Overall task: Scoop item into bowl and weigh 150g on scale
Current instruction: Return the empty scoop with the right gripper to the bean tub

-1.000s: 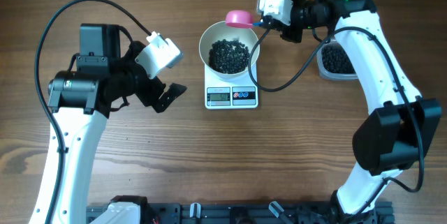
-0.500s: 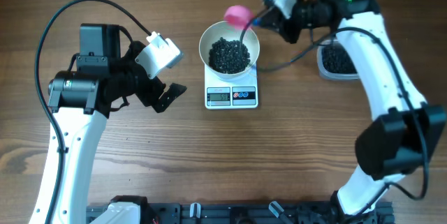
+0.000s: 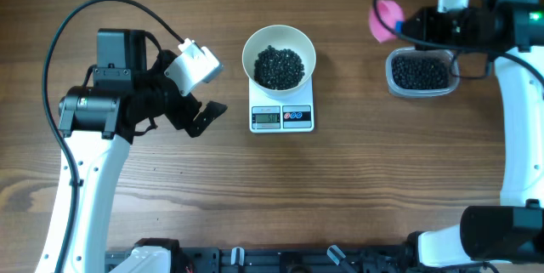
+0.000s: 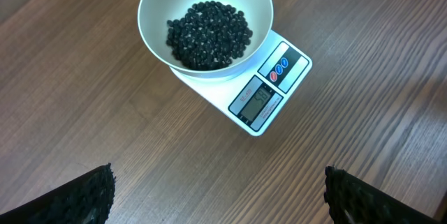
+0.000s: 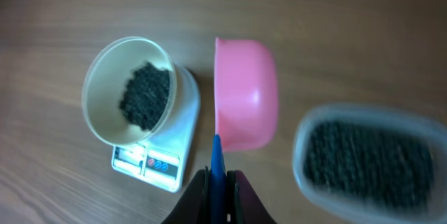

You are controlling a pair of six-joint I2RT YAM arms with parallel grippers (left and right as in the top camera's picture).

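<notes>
1. The tiny round black beans (image 3: 279, 67) lie as a loose, dark, slightly glossy heap in the bottom of the round plain white bowl (image 3: 247, 56). They cover its floor, and the upper walls show bare white.
2. The white bowl stands on the small white rectangular digital scale (image 3: 282, 118), which sits mid-table towards the far side. The bowl overhangs the platform. The grey display and the red and blue buttons along the near edge are uncovered, and the digits are too small to read.
3. More beans of the same kind fill the clear rounded-rectangular plastic tub (image 3: 392, 76), well to the right of the bowl on the brown wooden table (image 3: 340, 188).
4. The right gripper (image 3: 406, 26) is clamped on the blue handle (image 5: 216, 155) of a pink round plastic scoop (image 3: 381, 19). It holds the scoop in the air just left of the tub's far corner, between bowl and tub. In the wrist view the cup is tipped on its side.
5. The left gripper (image 3: 202, 116) has its jaws spread wide and holds nothing. It hovers left of the digital scale, apart from it.
</notes>
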